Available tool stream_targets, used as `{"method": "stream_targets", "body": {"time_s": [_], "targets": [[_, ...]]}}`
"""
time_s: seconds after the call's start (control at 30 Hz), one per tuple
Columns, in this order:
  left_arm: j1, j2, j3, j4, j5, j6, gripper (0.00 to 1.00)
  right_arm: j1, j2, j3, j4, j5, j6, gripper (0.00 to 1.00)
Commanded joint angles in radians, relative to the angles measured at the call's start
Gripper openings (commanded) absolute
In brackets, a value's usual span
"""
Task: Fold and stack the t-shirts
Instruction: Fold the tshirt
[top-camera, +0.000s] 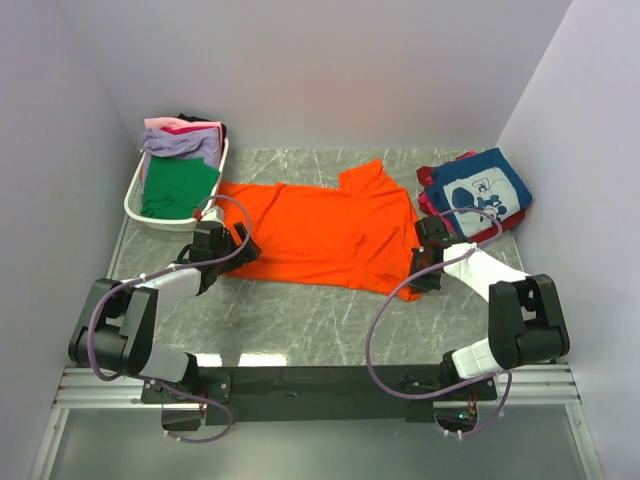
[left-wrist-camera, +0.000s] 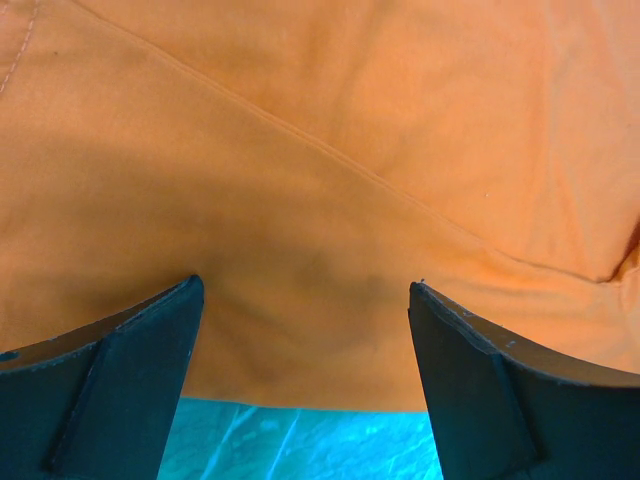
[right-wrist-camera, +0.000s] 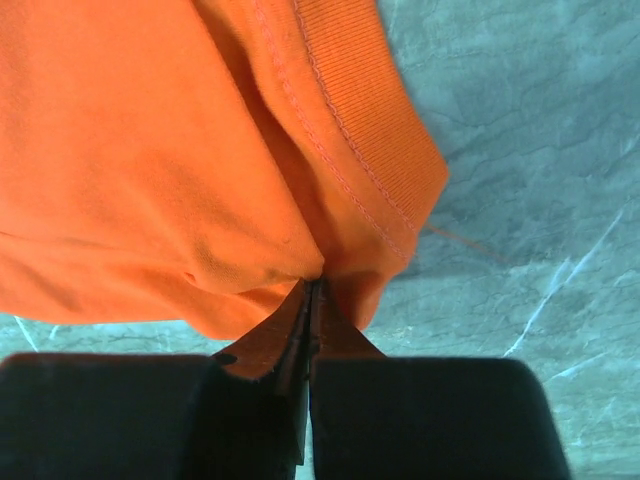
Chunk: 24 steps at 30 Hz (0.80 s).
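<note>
The orange t-shirt (top-camera: 320, 235) is spread on the counter (top-camera: 300, 325), with its long axis running left to right. Its right end is clamped in the right pincer (right-wrist-camera: 312, 292). The left pincer (left-wrist-camera: 303, 300) is held apart over the left edge.

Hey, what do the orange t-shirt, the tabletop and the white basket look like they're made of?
The orange t-shirt: soft knit cloth, probably cotton, matte; it wrinkles, with stitched seams and a ribbed collar band. The tabletop: grey-green with pale veins and a slight sheen; marble or a printed laminate, can't tell. The basket: white, slatted walls, smooth; likely moulded plastic.
</note>
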<state>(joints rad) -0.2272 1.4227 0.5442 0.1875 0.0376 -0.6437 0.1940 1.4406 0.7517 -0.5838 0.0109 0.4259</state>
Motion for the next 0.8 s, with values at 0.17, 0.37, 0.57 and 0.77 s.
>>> {"method": "stream_targets", "body": {"time_s": [0.17, 0.37, 0.57, 0.77], "targets": [[0.026, 0.021, -0.015, -0.005, 0.039, -0.02, 0.91, 0.008, -0.039, 0.032, -0.057, 0.075, 0.025, 0.0], [0.025, 0.05, -0.035, 0.018, 0.074, -0.056, 0.91, -0.004, -0.092, 0.041, -0.135, 0.165, 0.043, 0.0], [0.026, 0.068, -0.062, 0.05, 0.111, -0.065, 0.9, -0.008, -0.095, 0.026, -0.149, 0.166, 0.05, 0.0], [0.026, -0.005, -0.104, 0.049, 0.091, -0.099, 0.91, -0.008, -0.118, 0.077, -0.186, 0.152, 0.039, 0.35]]}}
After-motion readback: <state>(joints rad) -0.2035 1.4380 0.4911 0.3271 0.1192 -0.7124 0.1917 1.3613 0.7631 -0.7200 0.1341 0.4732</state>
